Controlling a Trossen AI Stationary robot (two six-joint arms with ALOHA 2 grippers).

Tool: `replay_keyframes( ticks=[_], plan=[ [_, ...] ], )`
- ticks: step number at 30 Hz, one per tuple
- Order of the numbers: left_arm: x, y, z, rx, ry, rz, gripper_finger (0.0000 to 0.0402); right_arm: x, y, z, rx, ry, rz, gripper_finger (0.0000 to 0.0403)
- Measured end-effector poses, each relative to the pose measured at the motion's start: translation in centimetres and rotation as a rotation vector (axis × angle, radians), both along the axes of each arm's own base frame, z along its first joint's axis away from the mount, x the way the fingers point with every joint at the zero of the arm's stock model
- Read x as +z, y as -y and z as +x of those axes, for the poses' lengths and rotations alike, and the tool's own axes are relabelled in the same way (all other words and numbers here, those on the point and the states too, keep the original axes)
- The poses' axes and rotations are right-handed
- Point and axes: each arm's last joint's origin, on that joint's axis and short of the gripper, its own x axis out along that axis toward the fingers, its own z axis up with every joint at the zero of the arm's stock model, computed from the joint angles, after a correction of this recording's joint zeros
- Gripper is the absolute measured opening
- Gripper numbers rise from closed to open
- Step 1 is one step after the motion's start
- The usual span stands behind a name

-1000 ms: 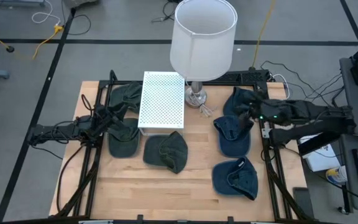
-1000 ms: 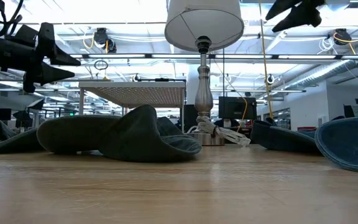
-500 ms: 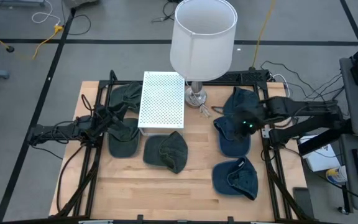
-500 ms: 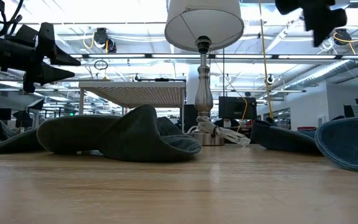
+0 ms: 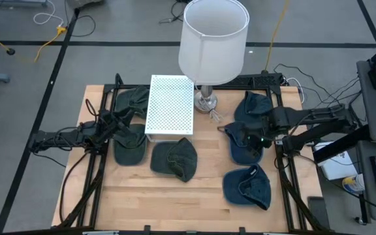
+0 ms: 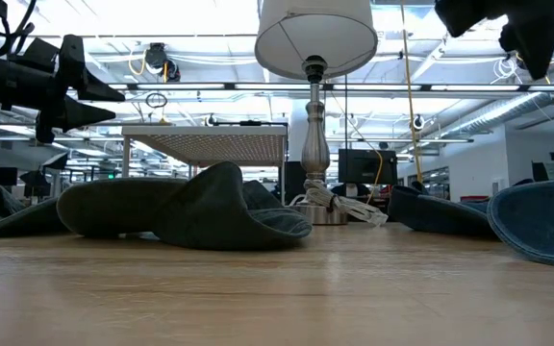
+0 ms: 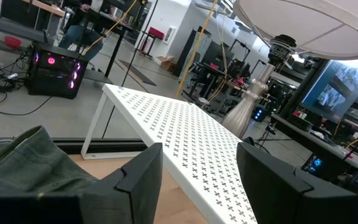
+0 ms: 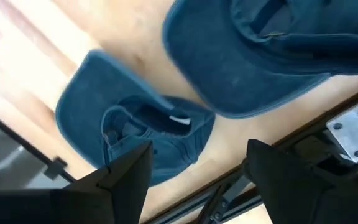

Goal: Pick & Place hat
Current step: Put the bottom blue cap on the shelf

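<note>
Task status: no hat picked yet. Right pincer (image 5: 252,139) spread apart and empty, poised above the middle blue hat (image 5: 243,145) at the bench (image 5: 201,196) right side (target presumed). Left pincer (image 5: 124,121) likewise parted, empty, waiting beside the perforated white stand (image 5: 170,104). Remaining: descent, grasp, transfer, release.

Free: bare wood along table (image 5: 194,196) front edge, and between green cap (image 5: 175,158) and blue caps (image 5: 245,143) | Obstacles: lamp (image 5: 213,40) and white perforated shelf (image 5: 170,104) at rear centre; caps flank both sides | Right gripper (image 5: 258,139) hangs above blue caps; left gripper (image 5: 124,123) beside shelf.
</note>
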Motion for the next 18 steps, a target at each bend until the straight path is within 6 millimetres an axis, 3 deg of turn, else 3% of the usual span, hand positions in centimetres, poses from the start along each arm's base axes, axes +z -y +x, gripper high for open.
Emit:
replay_keyframes(
  ticks=[12,18],
  plan=[
    [0.0,0.0,0.0,0.0,0.0,0.0,0.0209,-1.7,-6.6,0.6,0.128,-0.074,-0.019,0.0254],
    [0.0,0.0,0.0,0.001,0.0,0.0,0.0209,-0.8,-10.1,1.2,0.196,-0.035,-0.056,0.0254]
  ],
)
